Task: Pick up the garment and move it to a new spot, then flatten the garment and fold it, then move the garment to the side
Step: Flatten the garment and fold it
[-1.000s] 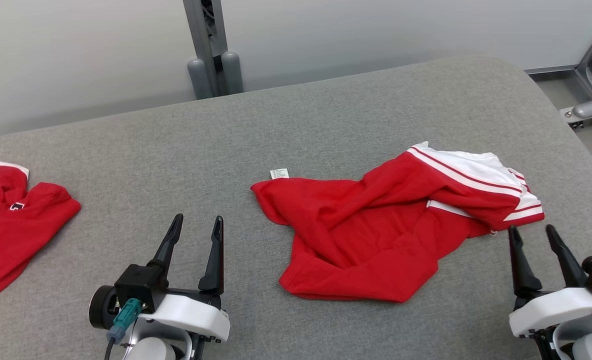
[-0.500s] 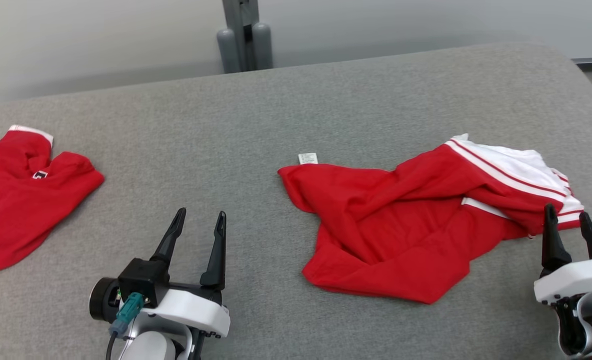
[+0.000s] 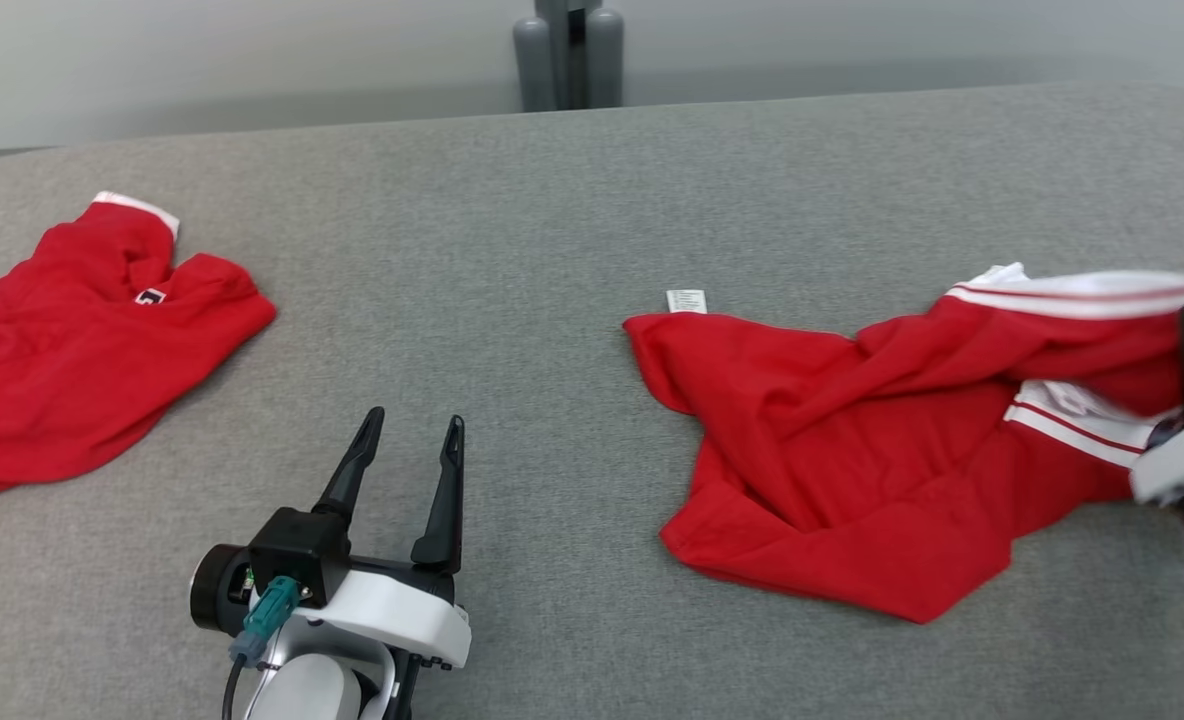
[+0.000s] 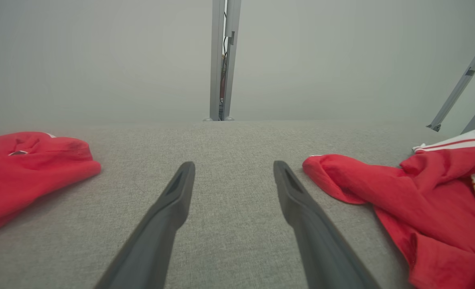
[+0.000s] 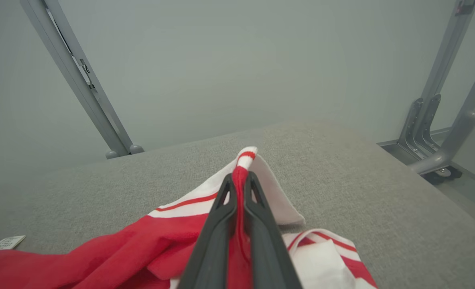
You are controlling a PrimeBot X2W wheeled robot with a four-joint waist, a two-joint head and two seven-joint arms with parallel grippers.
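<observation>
Your right pincer (image 5: pixel 239 182) is clamped on the garment (image 3: pixel 852 450). The right wrist view has both fingers pressed together with a red-and-white striped fold between them, raised off the grey surface (image 3: pixel 512 250). In the head view that pincer is a blur at the right edge, its grip unreadable there. The rest of the garment lies crumpled on the surface's right half, with a white label (image 3: pixel 686 300) at its far-left corner. Your left pincer (image 3: pixel 417 420) hovers spread and empty, with bare surface between its fingers. A second red garment (image 3: pixel 92 310) lies far left, well apart.
</observation>
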